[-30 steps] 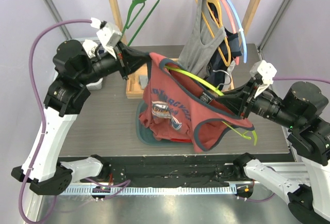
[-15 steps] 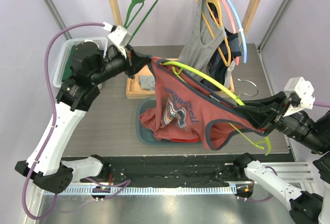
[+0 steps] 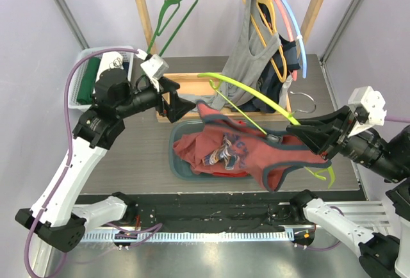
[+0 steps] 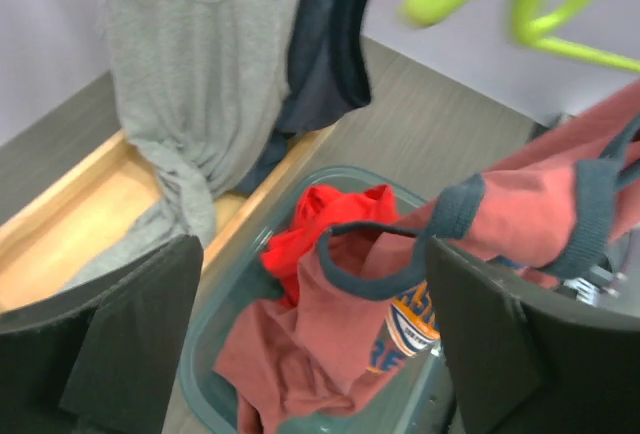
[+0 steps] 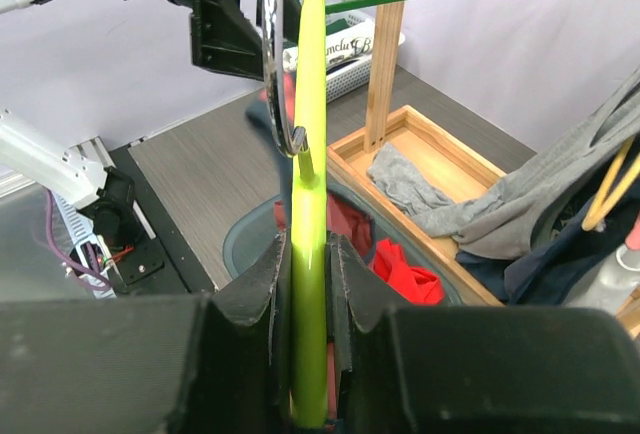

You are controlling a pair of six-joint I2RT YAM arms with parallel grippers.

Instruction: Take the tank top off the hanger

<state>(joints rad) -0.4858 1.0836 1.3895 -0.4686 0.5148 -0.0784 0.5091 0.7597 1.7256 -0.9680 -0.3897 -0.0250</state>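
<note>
two fingers of the right gripper [image 5: 310, 259] are clamped on the lime-green hanger [image 5: 308, 104], which runs straight up between them in the right wrist view. the hanger's metal hook [image 5: 268, 64] curves just beside the plastic bar. in the top view the hanger is held in the air, well clear of the wooden rack [image 3: 146, 15].

left gripper [image 4: 312, 284]: jaws spread wide, nothing between the pads. it hangs above the near edge of the rack's tray base [image 4: 90, 224].

tank top [image 3: 256, 153], appearance:
- body: faded red fabric, crumpled.
- trim: dark grey-blue binding along the neck and armholes.
- print: a blue, white and orange chest graphic, folded in on itself.

tank top, position:
- the lower part is bunched in the teal basin [image 3: 174, 163] on the table [image 3: 128, 156].
- the upper part is stretched to the right, raised off the table, toward the right gripper.
- one bound strap loops close to the hanger's lower arm, just beside the right fingers. whether it is hooked over the arm cannot be told.
- in the left wrist view a strap loop hangs free in front of the open jaws.

a brighter red garment [image 4: 335, 209] lies in the basin under the tank top. a grey tank top [image 3: 246, 54] hangs on the rack behind.
</note>
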